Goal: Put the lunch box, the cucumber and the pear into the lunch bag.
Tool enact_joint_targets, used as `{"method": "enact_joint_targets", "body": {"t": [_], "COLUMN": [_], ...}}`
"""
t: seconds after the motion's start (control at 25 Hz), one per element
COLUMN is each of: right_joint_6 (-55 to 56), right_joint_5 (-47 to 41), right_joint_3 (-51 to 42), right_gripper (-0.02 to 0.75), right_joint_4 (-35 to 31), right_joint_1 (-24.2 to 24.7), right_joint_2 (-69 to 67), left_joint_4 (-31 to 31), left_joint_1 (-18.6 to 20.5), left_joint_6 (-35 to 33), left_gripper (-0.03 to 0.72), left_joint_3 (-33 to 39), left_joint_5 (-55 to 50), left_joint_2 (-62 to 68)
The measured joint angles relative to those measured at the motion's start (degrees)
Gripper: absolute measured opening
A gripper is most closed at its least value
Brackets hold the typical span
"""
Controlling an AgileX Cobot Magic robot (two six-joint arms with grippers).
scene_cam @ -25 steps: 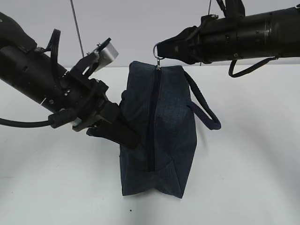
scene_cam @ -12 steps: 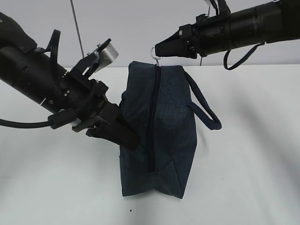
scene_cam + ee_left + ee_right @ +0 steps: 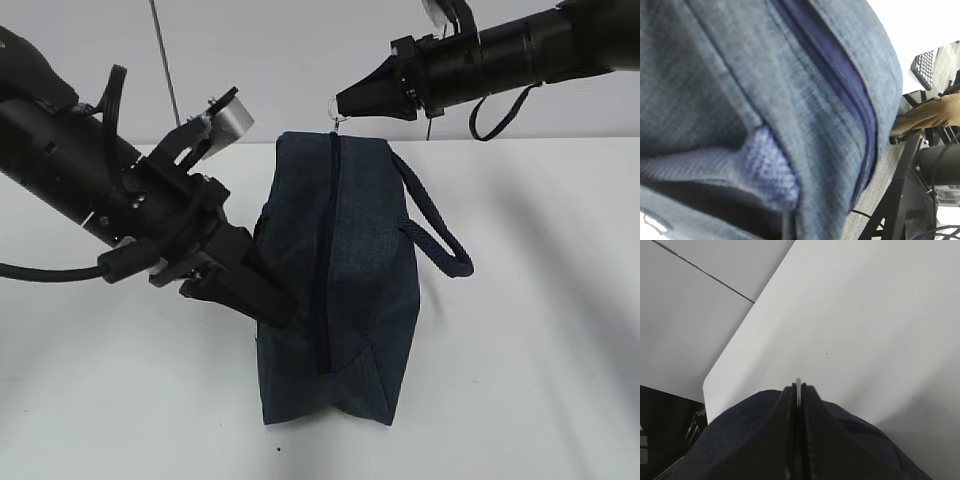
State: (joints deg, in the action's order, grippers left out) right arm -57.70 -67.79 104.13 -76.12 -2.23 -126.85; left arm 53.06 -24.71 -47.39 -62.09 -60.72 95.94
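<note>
Exterior view, one lunch bag [image 3: 340,290], right fingers [image 3: 343,103] pinching ring pull [image 3: 338,109], left fingers [image 3: 265,300] gripping bag

Both robot arms are black and round like thick pipes. The left arm [image 3: 60,165] has a silver metal block and a black cable; the right arm [image 3: 520,50] has a looping black cord
</note>
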Motion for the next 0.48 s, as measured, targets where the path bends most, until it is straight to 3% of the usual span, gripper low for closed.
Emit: {"method": "enact_joint_targets", "body": {"t": [0.48], "right_joint_6": [8.06], "right_joint_5": [-1.88], "right_joint_3": [10.71], "right_gripper": [0.006], "right_joint_4": [0.56], "right_joint_1": [1.48], "right_joint_2": [-11.76], "left_joint_4": [-0.39], "left_joint_1": [0.14], "left_joint_6": [0.02], "left_gripper": [-0.008], "left_joint_3": [0.00], "left_joint_5": [-0.61], "left_joint_2": [0.00]}}
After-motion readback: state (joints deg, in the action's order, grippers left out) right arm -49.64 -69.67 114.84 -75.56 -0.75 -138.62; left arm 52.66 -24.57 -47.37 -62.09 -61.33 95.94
